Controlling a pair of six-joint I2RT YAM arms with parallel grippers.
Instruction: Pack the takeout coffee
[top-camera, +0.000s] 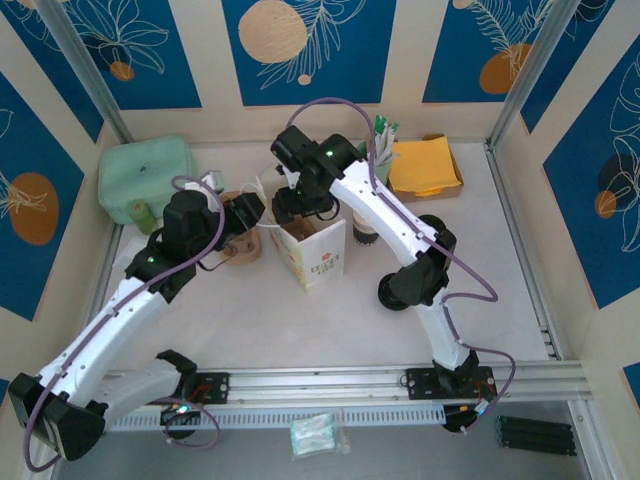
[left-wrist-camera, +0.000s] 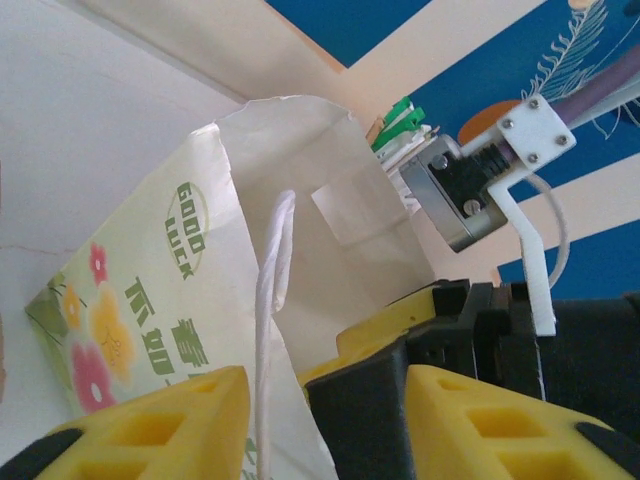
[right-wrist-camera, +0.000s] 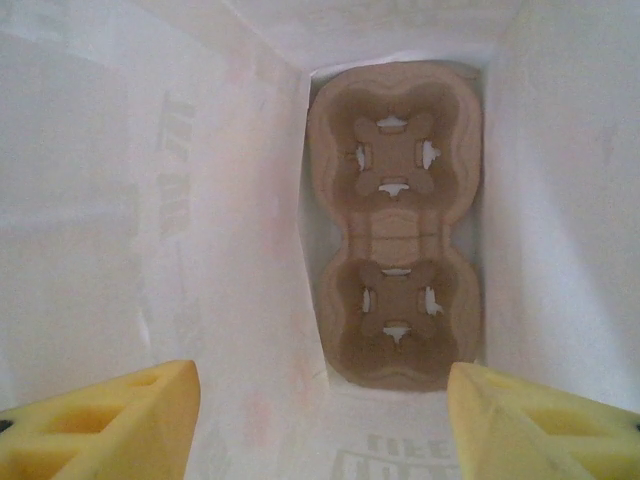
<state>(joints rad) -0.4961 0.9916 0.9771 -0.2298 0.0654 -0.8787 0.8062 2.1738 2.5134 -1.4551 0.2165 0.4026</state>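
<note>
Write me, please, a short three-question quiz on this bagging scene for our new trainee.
1. True or false: the brown moulded-pulp two-cup carrier lying in the bottom of the white printed paper bag already holds a cup.
2. Which English words are printed in green on the bag's side? A. GOOD LUCK B. THANK YOU C. HOT COFFEE
3. Fill in: in the right wrist view, the right gripper looks down into the bag with its yellow fingers ____ (open or shut).
Key: 1 false, both wells are empty; 2 A; 3 open.
</note>
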